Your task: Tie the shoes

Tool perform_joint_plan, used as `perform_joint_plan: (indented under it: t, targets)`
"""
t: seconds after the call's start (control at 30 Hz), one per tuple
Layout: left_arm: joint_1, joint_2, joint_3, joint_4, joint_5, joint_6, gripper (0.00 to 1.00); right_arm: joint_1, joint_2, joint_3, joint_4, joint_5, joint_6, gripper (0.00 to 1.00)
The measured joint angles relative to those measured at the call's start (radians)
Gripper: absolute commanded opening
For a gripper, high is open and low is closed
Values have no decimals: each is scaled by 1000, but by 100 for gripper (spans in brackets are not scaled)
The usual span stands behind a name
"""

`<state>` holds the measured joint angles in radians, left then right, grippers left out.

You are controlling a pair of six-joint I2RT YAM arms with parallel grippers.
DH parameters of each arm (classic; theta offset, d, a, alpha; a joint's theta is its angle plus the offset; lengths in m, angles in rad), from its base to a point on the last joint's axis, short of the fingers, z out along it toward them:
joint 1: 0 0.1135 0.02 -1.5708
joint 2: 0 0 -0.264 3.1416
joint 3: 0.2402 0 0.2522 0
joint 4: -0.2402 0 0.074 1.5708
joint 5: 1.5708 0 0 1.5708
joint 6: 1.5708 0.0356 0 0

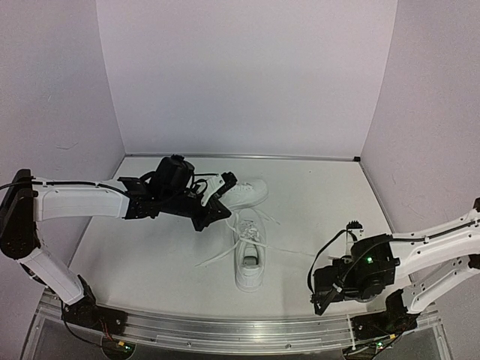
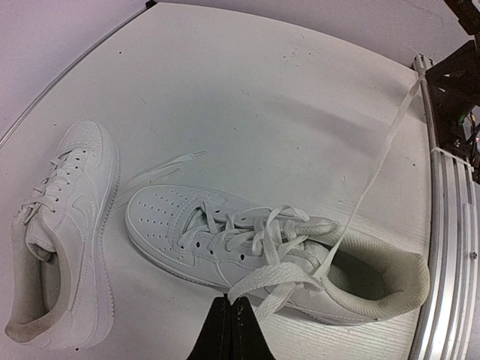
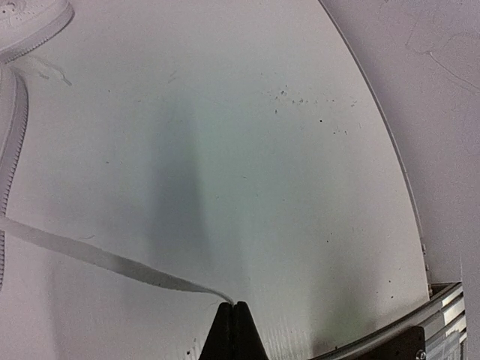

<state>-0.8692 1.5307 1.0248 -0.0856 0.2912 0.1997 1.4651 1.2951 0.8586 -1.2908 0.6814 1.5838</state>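
White table (image 1: 150, 247); aluminium rail (image 1: 225, 330) along near edge.

Ahead of the right gripper's (image 3: 235, 306) closed jaws the table (image 3: 247, 150) is open to the wall (image 3: 439, 90); one lace (image 3: 97, 259) runs left from their tips. One shoe (image 2: 187, 225) lies just ahead of the left gripper's (image 2: 230, 301) jaws, the other shoe (image 2: 75, 225) to their left.

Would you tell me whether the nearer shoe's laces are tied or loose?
Loose: no bow; one lace stretches away to the right gripper.

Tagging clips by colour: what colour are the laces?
The laces are white; the left wrist view shows them best.
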Motion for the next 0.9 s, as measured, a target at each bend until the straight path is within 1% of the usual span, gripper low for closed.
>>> perform_joint_plan:
  t: [0.13,0.33,0.43,0.47,0.5,0.57,0.6,0.63,0.67,0.73,0.83,0.9]
  targets:
    - [1,0,0,0,-5,0,0,1,75,7,-16,-35,0,0]
    - [5,0,0,0,-14,-1,0,6,368,99,-26,-97,-25,0]
    - [8,0,0,0,-17,-1,0,12,446,111,-20,-135,-42,1]
    - [9,0,0,0,-17,-1,0,15,457,110,-20,-150,-44,5]
    - [9,0,0,0,-17,-1,0,17,457,110,-20,-157,-43,12]
    - [9,0,0,0,-16,-2,0,21,445,110,-21,-169,-41,41]
    - [9,0,0,0,-16,-3,0,22,435,110,-22,-174,-49,63]
    - [9,0,0,0,-14,-3,0,23,414,110,-21,-175,-49,73]
    - [9,0,0,0,-13,-3,0,23,387,110,-20,-174,-52,79]
    - [9,0,0,0,-6,-3,0,23,293,110,-3,-167,-71,85]
    - [9,0,0,0,3,-3,0,23,129,110,51,-140,-127,87]
    - [9,0,0,-1,11,-3,0,23,11,106,137,-123,-212,87]
